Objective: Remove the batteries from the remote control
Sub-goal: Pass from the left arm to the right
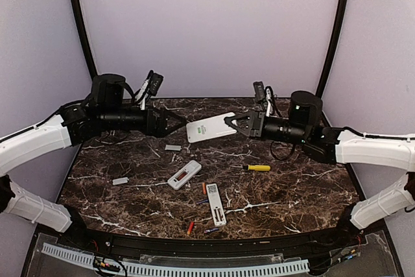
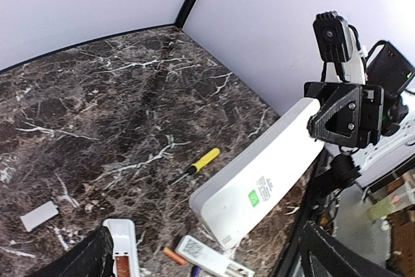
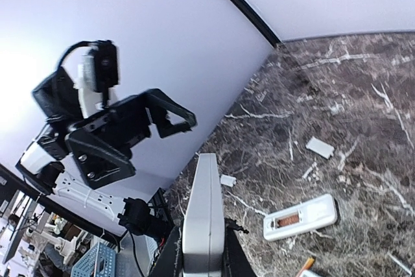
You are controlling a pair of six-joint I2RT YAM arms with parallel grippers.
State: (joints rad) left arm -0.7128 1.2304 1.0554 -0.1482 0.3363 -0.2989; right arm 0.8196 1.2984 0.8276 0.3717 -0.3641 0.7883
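Along the near edge a white slotted strip (image 1: 175,265) is seen, with the table's front edge just behind it. The table (image 1: 305,186) is surfaced in dark brown marble pattern veined with white, and it is enclosed by plain pale lilac walls (image 1: 207,24) — black curved poles (image 1: 79,21) rise at the back corners. The batteries are found loose near the front centre: an orange-red cell (image 1: 190,227) and a dark blue cell (image 1: 211,230) lie just beside the near end of a long white remote (image 1: 215,204), and another orange-red cell (image 1: 204,188) lies by its far end. A shorter remote (image 1: 184,174) is set just to the left with its compartment uncovered; in the right wrist view something orange-brown is seen inside it. Small grey cover plates (image 1: 172,148) are scattered on the left half, and a yellow-handled screwdriver (image 1: 257,167) lies to the right. Above the back of the table a large white slab (image 1: 211,128) is held tilted in the air, pinched at one end by the right gripper (image 1: 232,123), whose jaws are clamped on it. The left gripper (image 1: 183,123) is spread wide with nothing between its fingers — it is near the slab's other end, apart from it
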